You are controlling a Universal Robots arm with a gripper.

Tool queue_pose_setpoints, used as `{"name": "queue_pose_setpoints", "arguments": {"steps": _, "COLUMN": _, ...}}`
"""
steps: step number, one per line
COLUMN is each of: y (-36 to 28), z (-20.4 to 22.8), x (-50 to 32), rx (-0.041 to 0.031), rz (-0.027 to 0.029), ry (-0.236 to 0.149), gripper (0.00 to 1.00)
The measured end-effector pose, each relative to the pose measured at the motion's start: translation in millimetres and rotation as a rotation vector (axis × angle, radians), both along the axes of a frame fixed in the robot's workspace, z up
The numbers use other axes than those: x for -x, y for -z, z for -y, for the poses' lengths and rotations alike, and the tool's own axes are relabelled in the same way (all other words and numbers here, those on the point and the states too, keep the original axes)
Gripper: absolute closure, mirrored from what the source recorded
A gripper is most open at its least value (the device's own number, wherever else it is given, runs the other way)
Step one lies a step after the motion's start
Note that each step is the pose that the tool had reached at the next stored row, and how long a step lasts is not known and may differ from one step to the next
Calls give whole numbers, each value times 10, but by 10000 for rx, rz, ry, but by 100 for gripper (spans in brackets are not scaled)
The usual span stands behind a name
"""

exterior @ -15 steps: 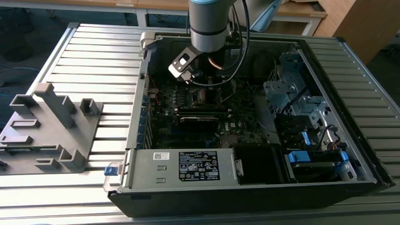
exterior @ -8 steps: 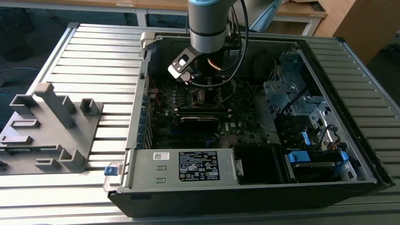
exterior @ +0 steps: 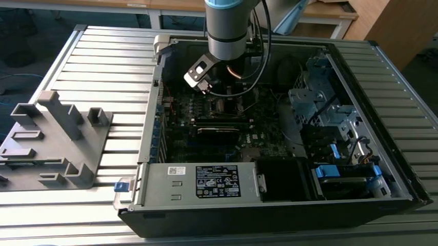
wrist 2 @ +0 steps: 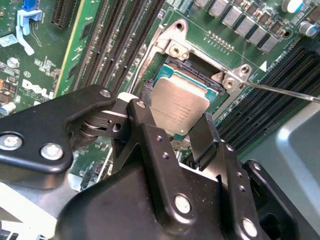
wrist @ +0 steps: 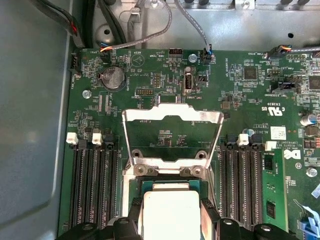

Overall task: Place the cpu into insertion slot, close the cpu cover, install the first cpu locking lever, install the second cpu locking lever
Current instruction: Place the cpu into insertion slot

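The cpu (wrist 2: 181,102), a flat square chip with a dull metal top, sits between my two black fingers (wrist 2: 144,131) directly over the insertion slot (wrist 2: 196,74). My gripper (wrist 2: 172,120) is shut on the cpu's two opposite edges. I cannot tell whether the chip is seated or just above the socket. In the first wrist view the cpu (wrist: 167,217) lies in the socket's silver rim (wrist: 167,172), and the cpu cover (wrist: 172,116) stands raised open behind it. A thin locking lever (wrist 2: 282,92) sticks out sideways. In the exterior view the gripper (exterior: 217,87) reaches into the computer case.
Long black memory slots (wrist: 95,185) flank the socket on both sides of the green board (wrist: 150,75). Cables (wrist: 150,30) run above the board. The open case (exterior: 342,169) holds a power supply (exterior: 198,182) and drive bays. A grey fixture (exterior: 51,143) stands at the exterior view's left.
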State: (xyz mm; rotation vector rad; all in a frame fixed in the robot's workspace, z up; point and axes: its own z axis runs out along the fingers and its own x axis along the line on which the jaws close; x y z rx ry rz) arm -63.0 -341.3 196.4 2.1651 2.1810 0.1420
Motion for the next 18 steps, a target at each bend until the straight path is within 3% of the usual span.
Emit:
{"name": "queue_pose_setpoints", "arguments": {"steps": 8, "y": 12, "z": -35, "x": 6, "rx": -2, "rz": 1, "ry": 0, "gripper": 46}}
{"name": "queue_pose_setpoints", "arguments": {"steps": 18, "y": 33, "z": -36, "x": 24, "rx": -1, "rz": 0, "ry": 35, "gripper": 46}}
